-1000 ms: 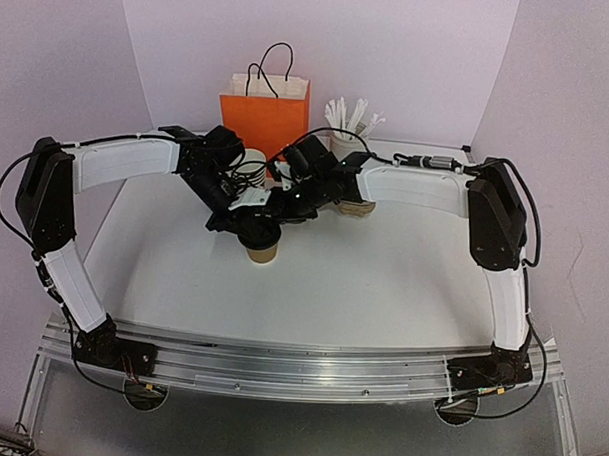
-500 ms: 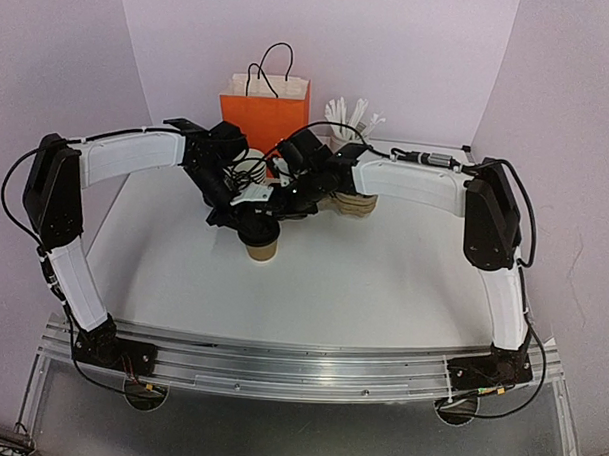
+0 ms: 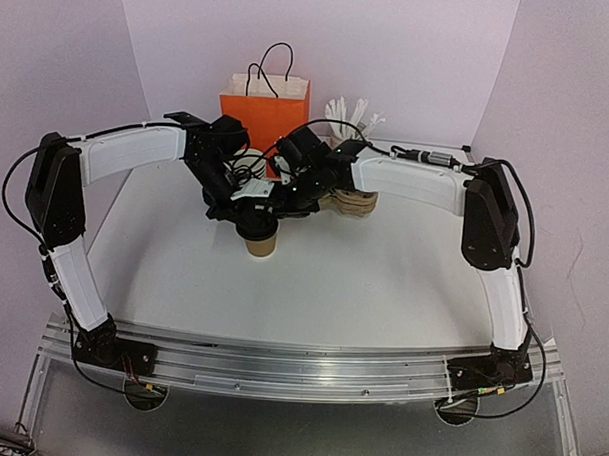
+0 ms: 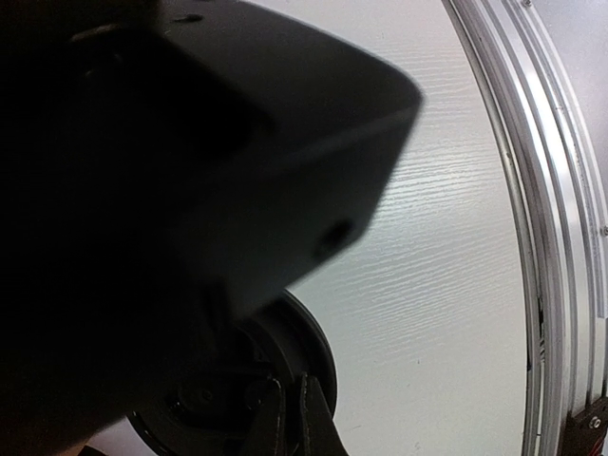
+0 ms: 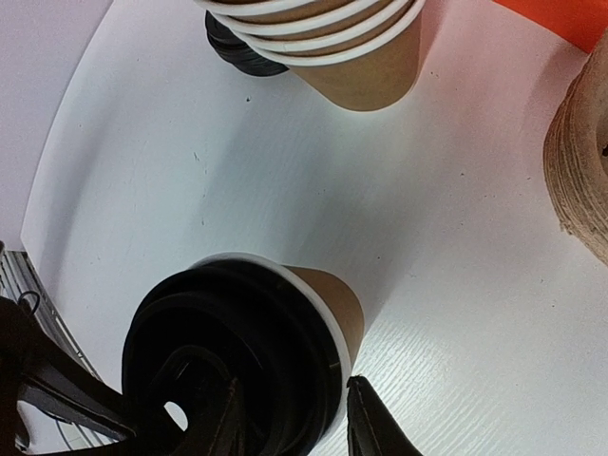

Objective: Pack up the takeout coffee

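Right gripper (image 5: 290, 426): fingers parted, wider than a second ago, straddling the rim of the black lid (image 5: 237, 328). It appears to be letting go. Left gripper (image 4: 293, 423): pressed together, tips down on the lid's top. The takeout coffee (image 3: 261, 245) stands upright mid-table between both tools, barely shifted. A sliver of white cup rim shows along one side, so seating is uncertain. Judgement: capping is nearly done — the carry to the orange bag (image 3: 266, 112) behind is not yet begun.
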`<state>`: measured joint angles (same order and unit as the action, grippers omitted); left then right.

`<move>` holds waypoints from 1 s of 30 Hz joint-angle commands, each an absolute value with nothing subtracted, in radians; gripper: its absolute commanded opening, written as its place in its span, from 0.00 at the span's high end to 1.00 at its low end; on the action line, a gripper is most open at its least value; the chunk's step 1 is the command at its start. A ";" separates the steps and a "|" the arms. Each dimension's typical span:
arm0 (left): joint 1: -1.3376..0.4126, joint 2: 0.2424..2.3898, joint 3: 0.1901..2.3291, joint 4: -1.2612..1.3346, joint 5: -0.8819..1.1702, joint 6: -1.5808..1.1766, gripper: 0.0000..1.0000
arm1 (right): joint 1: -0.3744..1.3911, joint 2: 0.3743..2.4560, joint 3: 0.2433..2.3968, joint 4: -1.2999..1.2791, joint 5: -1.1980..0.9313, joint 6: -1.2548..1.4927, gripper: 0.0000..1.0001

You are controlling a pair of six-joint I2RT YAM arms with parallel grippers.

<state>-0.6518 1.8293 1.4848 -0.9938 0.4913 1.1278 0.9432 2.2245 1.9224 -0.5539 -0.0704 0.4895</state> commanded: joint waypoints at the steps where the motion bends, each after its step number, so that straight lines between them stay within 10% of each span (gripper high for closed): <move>1: -0.637 1.863 1.527 -0.859 0.400 1.095 1.00 | 1.014 2.235 1.970 -0.575 -0.185 0.475 0.66; 30: -0.637 1.795 1.414 -0.760 0.442 1.181 1.00 | 0.986 2.217 2.024 -0.551 -0.192 0.540 0.75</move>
